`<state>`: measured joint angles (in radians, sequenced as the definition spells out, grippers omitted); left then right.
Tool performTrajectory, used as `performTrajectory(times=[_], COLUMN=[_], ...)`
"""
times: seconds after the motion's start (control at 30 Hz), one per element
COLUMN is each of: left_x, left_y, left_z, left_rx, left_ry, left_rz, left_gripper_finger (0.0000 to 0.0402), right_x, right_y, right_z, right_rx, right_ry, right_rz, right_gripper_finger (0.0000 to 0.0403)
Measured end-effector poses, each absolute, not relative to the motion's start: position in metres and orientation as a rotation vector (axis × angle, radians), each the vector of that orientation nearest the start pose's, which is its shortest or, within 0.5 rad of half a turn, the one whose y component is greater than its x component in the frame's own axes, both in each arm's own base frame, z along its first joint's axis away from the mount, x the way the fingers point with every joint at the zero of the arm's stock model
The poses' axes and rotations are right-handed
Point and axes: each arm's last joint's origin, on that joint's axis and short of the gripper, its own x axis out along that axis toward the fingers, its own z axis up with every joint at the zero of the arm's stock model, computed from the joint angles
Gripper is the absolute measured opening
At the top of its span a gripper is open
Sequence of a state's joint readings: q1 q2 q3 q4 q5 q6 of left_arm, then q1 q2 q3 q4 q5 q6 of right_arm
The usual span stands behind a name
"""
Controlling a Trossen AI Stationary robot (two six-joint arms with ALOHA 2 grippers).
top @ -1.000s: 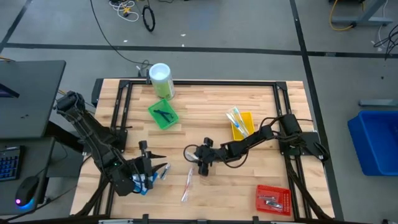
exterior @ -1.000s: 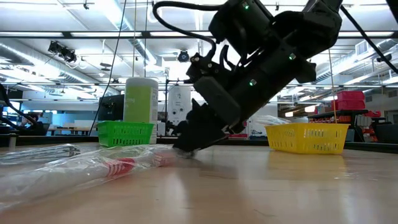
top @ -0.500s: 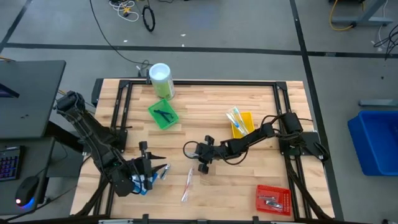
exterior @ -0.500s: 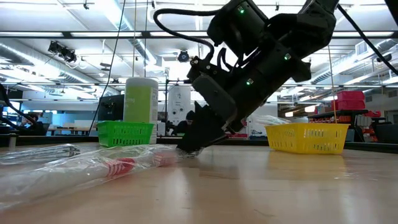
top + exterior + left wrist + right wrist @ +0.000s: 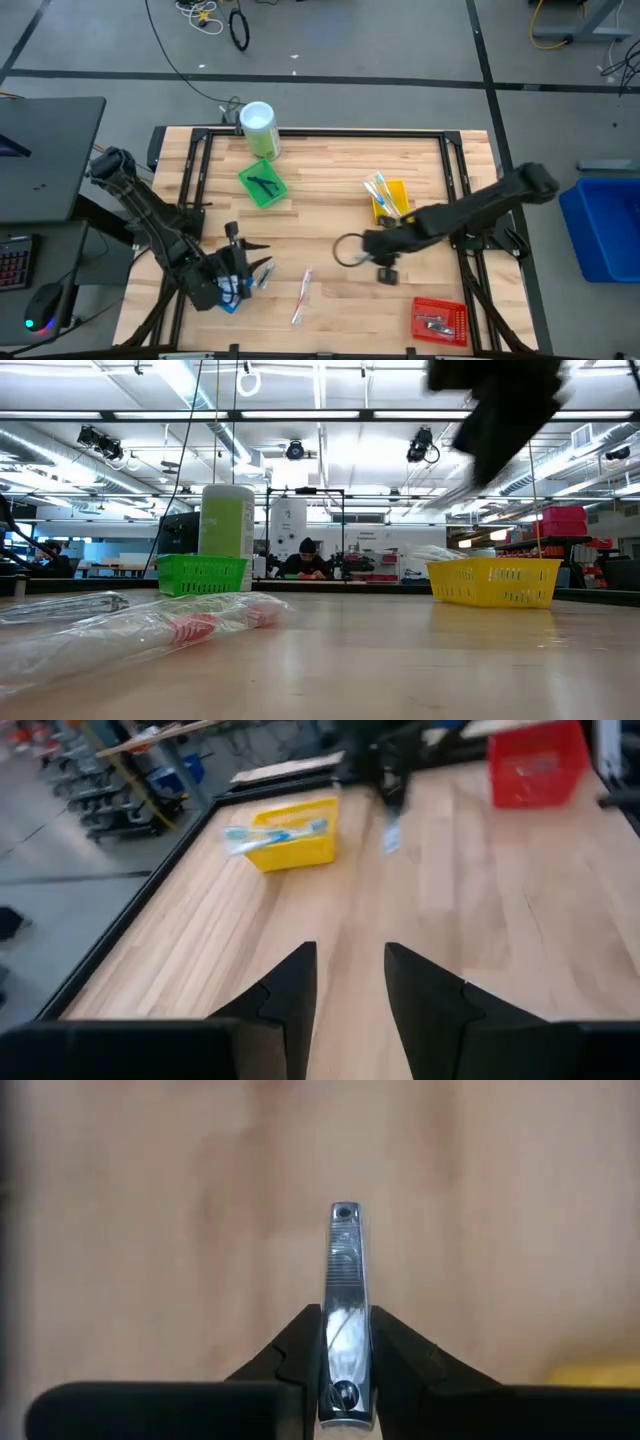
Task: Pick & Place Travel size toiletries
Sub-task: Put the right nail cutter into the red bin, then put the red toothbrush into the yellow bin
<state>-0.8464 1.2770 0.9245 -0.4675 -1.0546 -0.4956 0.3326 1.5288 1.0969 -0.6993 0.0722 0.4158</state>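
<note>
A silvery nail clipper, one of the travel size toiletries, sits in my right gripper, which hangs above the table right of its middle; in the low view the gripper is a dark blur. A wrapped toothbrush lies flat on the wood near the front edge. My left gripper waits open at the front left with nothing between its fingers. My right gripper pinches the clipper's two long sides between its two fingers, near the riveted end. The clipper lies along the fingers, and its end with the hole sticks out past them. It is lifted clear of the table.
The yellow tray with toothbrushes stands at the right, the green tray with black pieces and a tall green canister at the back left. A red tray is at the front right. Something blue shows under the left arm.
My right gripper has risen from the tabletop at the table's middle and swung toward the right edge; in the low view it has left the wood and gone up to the picture's top.
</note>
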Motion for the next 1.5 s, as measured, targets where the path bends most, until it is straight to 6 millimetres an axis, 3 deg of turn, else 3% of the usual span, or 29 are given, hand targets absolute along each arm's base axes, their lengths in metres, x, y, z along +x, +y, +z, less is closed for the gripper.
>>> performTrajectory(times=[0.13,0.23,0.47,0.67,0.87,1.1,1.3,1.5], left_x=[0.195,0.202,0.238,0.278,0.293,0.299,0.305,0.306], left_y=[-0.161,-0.152,-0.134,-0.130,-0.121,-0.107,-0.097,-0.096], left_z=[0.269,0.269,0.266,0.253,0.251,0.249,0.249,0.248], left_rx=[0.104,0.047,-0.168,-0.077,-0.097,-0.235,-0.304,-0.370], left_ry=[0.391,0.381,0.373,0.368,0.326,0.337,0.376,0.413], left_rz=[0.366,0.420,0.429,0.303,0.288,0.289,0.200,0.105], left_gripper_finger=[0.0127,0.0127,0.0127,0.0127,0.0127,0.0127,0.0127,0.0127], right_x=[0.242,0.216,0.158,0.127,0.118,0.119,0.120,0.120], right_y=[0.109,0.125,0.175,0.211,0.225,0.232,0.234,0.232], right_z=[0.262,0.269,0.255,0.245,0.208,0.167,0.160,0.166], right_rx=[0.237,0.285,0.403,0.537,0.545,0.542,0.533,0.604], right_ry=[1.180,1.223,1.487,1.483,1.353,1.377,1.384,1.465], right_rz=[0.086,0.134,0.107,0.150,0.079,-0.003,-0.020,0.001], right_gripper_finger=[0.0069,0.0069,0.0069,0.0069,0.0069,0.0075,0.0119,0.0162])
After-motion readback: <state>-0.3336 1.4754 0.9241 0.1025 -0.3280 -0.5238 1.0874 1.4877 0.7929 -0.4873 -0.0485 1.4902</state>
